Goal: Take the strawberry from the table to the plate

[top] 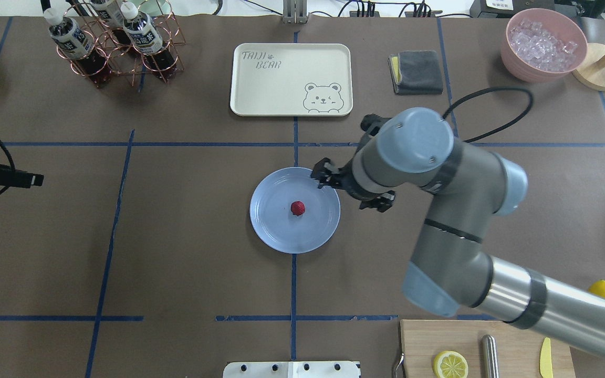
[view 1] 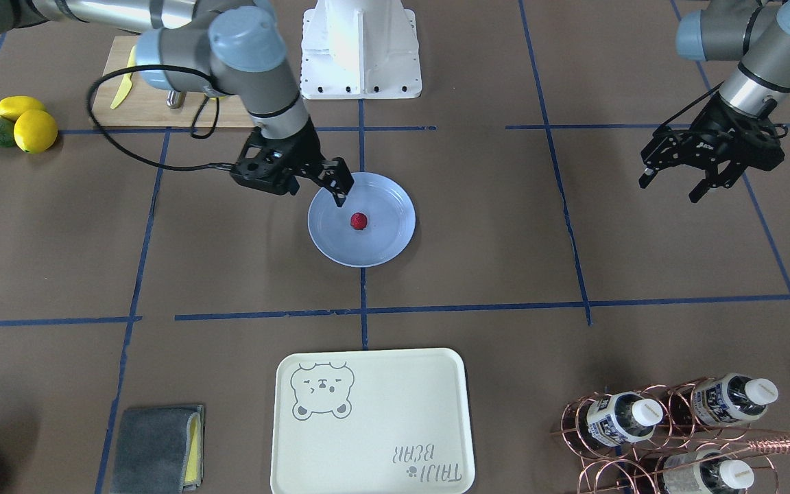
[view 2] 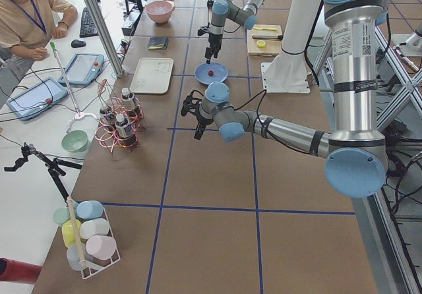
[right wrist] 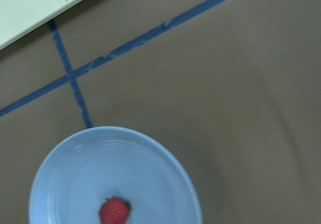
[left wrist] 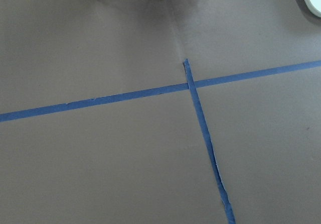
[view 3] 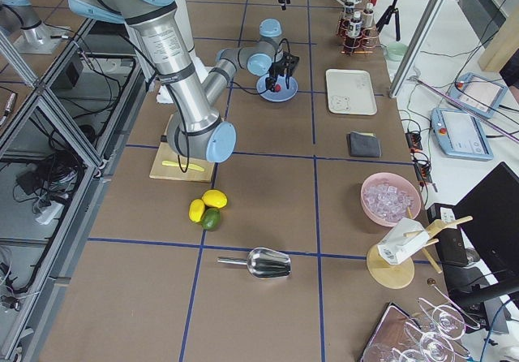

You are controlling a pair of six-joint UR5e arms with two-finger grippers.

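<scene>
The strawberry (view 1: 358,220) (top: 297,208) (right wrist: 115,211) is small and dark red. It lies near the middle of the light-blue plate (view 1: 388,240) (top: 276,231) (right wrist: 100,163) at the centre of the brown table (view 1: 505,226). My right gripper (view 1: 316,195) hangs over the plate's rim on the robot's right, apart from the berry. It is open with nothing between its fingers, and one fingertip (top: 322,177) shows above the rim. My left gripper (view 1: 669,186) hovers open and empty over bare table far to the robot's left. The left wrist view holds paper, tape and the edges of a copper rack and a cream tray.
A cream bear tray (view 1: 367,425) lies on the far side of the plate. A copper rack of bottles (view 1: 669,425), a grey cloth (view 1: 158,446), lemons with an avocado (view 1: 21,123) and a cutting board (view 1: 162,103) ring the area. A person (view 2: 26,17) sits beside the table.
</scene>
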